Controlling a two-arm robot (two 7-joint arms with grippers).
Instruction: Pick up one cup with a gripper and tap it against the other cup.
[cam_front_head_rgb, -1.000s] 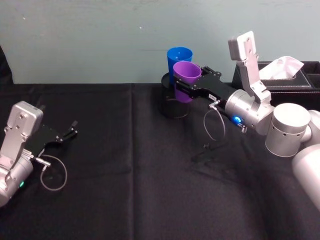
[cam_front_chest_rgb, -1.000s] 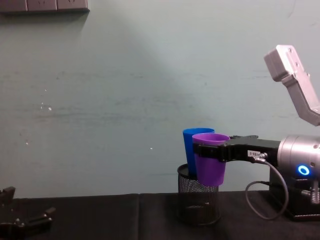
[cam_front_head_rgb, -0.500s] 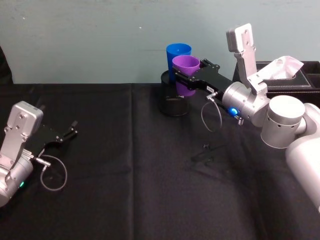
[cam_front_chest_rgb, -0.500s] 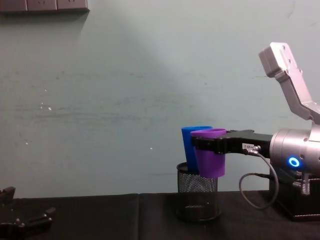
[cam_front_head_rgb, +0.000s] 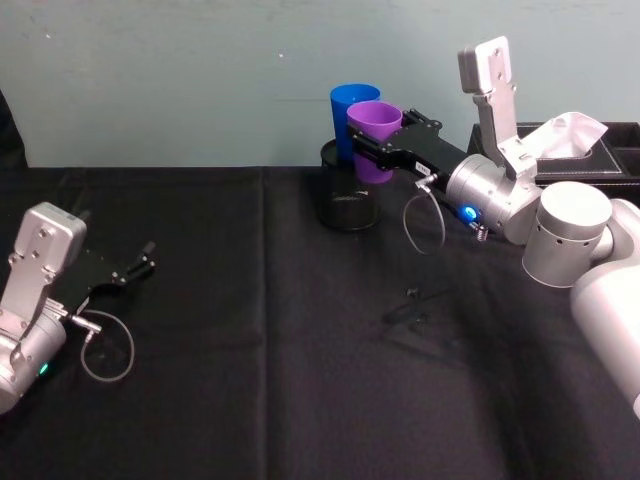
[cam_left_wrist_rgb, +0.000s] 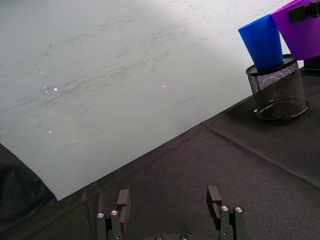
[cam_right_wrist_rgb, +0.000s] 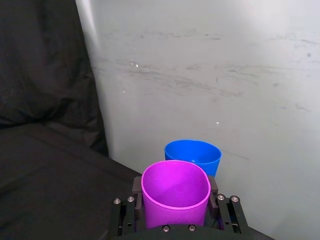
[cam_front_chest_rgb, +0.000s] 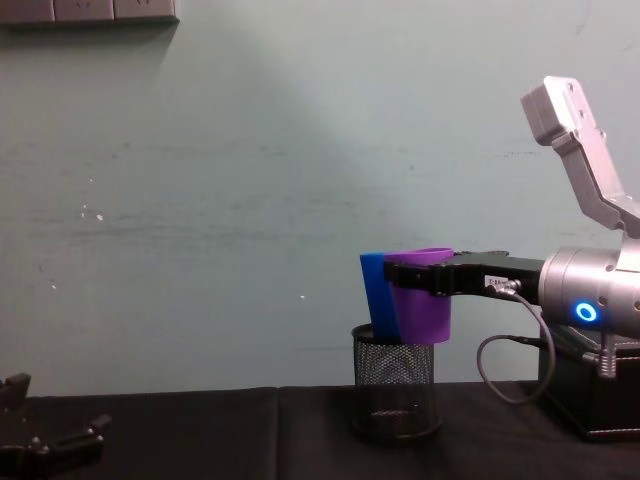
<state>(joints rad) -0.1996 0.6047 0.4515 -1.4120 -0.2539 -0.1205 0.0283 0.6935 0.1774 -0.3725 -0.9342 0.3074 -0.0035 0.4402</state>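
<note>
On the left, near side of the black surface (cam_front_head_rgb: 250, 400) lies the left gripper (cam_front_head_rgb: 128, 271). It is parked, well apart from the cups. Its jaws stand open and hold nothing.

In the middle, at the far edge by the wall, stands a black wire-mesh pen holder (cam_front_head_rgb: 347, 208). The blue cup (cam_front_head_rgb: 352, 108) sits inside it and leans a little to the left. Most of the cup sticks up out of the holder.

Just to the right of the blue cup is the purple cup (cam_front_head_rgb: 374, 128). It is up in the air, above the holder, and not resting on anything. It is held upright, with its open rim facing up. Its left side is right up against the blue cup. They look like they touch, but I cannot tell for sure if there is a tiny gap.

The right gripper (cam_front_chest_rgb: 418, 277) reaches in from the right side. Its jaws are closed around the purple cup, just under the rim, one on each side.

At the far right sits a black tissue box (cam_front_head_rgb: 590, 165).

So the first part of the job looks done: one cup is picked up and brought to the other cup. I think the tap is happening right now, or is just about to. If they have not touched yet, only a small push to the left is needed.
</note>
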